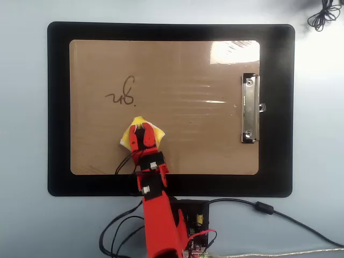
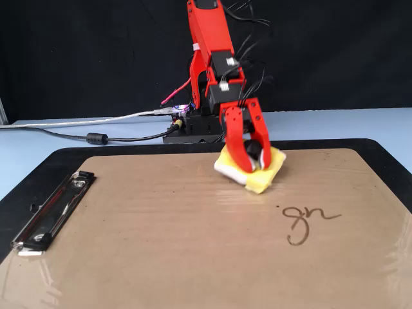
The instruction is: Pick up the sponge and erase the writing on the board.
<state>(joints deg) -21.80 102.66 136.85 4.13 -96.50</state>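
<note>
The yellow sponge (image 1: 130, 136) (image 2: 264, 175) rests flat on the brown board (image 1: 183, 145) (image 2: 161, 244), near the arm's side. My red gripper (image 1: 142, 129) (image 2: 253, 162) is shut on the sponge's black knob (image 2: 252, 154), one finger on each side. What shows of the writing (image 1: 123, 94) (image 2: 305, 221) is a short dark scribble, "gn" in the fixed view, with a small dot beside it. It lies a little beyond the sponge, apart from it. The silver clip (image 1: 249, 108) (image 2: 53, 211) sits at the board's right end in the overhead view.
A black mat (image 1: 58, 107) (image 2: 38, 177) surrounds the board on a pale blue table. The arm's base with circuit board and cables (image 1: 193, 220) (image 2: 96, 136) stands just off the mat's near edge. A coiled dark cable (image 1: 324, 13) lies at the top right corner.
</note>
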